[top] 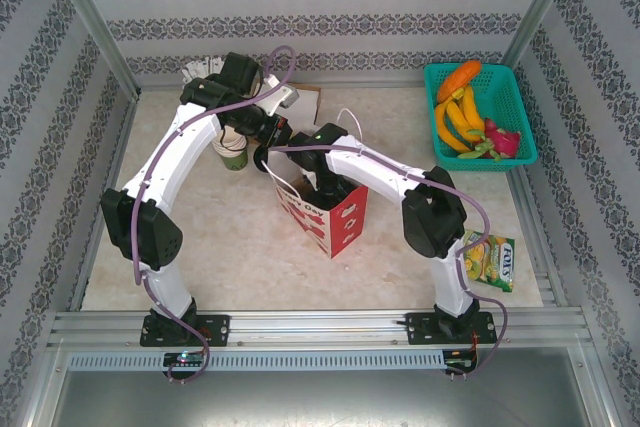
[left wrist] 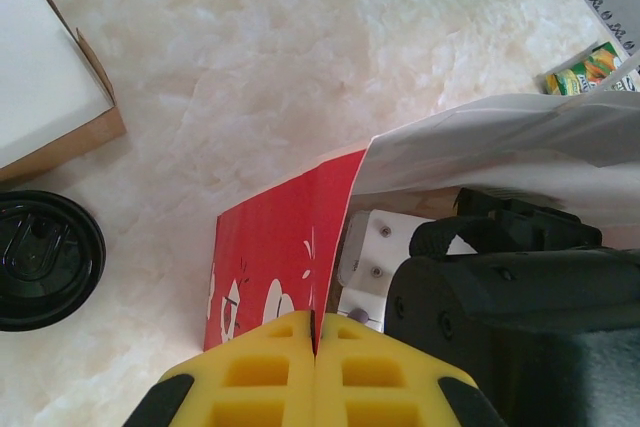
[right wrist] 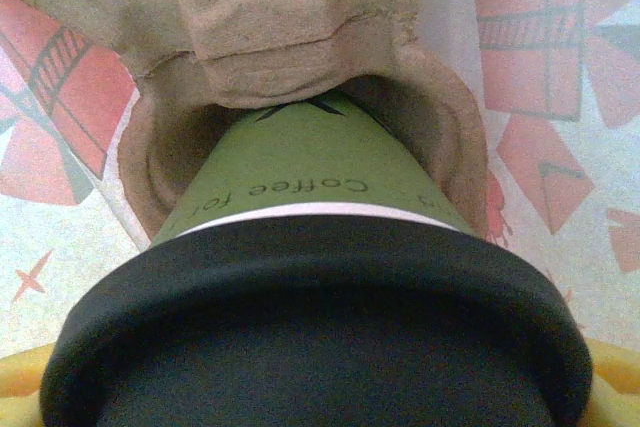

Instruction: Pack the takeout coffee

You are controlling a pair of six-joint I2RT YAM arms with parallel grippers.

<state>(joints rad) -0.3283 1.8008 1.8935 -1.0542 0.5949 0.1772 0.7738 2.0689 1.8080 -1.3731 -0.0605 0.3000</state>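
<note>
Right gripper (right wrist: 315,402): down inside the paper bag (top: 345,222). Jaws spread wide, grasping the takeout coffee (right wrist: 320,187) at the lid. Yellow pads (right wrist: 615,377) show at both lower corners of the wrist view, hard against the lid's sides.

Left gripper (left wrist: 315,332): clenched, yellow fingers pressed together. They pinch the bag's top edge at its far-left corner, where the red panel meets the white lining.

Takeout coffee: pale-green paper cup with dark print on the side and a thin white rim band. Black lid (right wrist: 310,307) is seated. The foot of the cup sits in a round socket of a brown pulp cup carrier (right wrist: 300,27) at the bottom of the bag.

Surroundings:
- Bag stands at mid-table, red with white figures, mouth open. The right arm's black wrist takes up most of the opening.
- A second black lid (left wrist: 40,257) on the table (left wrist: 250,77), left of the bag and a little apart from it.
- Brown cardboard box (left wrist: 50,97) beyond that lid.
- Teal basket (top: 478,67) of fruit at far right.
- Candy packet (top: 490,259) at near right, beside the right arm's base.
</note>
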